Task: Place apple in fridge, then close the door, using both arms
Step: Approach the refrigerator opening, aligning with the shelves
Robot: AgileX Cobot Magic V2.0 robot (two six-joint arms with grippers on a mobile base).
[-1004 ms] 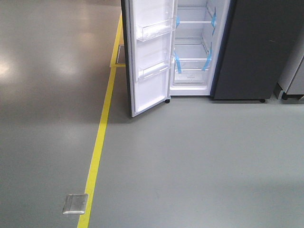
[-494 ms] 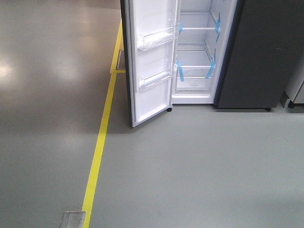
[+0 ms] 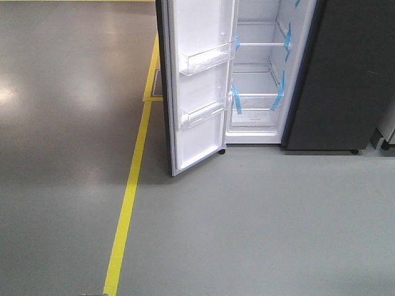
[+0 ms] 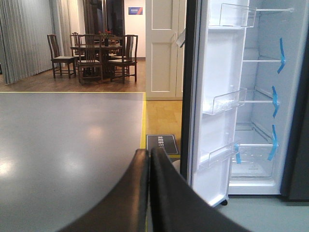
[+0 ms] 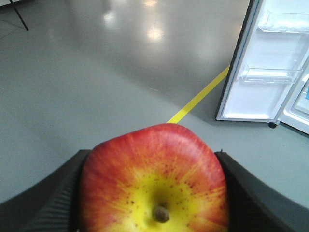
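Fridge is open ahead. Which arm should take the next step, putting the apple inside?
Right. The right gripper is shut on the apple, with the open fridge ahead. The left gripper is shut and empty, facing the open door, so it suits closing afterwards.

The apple (image 5: pixel 154 174) is red streaked yellow (brown-speckled), the door (image 3: pixel 197 92) white-lined, shelves (image 3: pixel 256 97) blue-taped, floor line (image 3: pixel 126 209) yellow.
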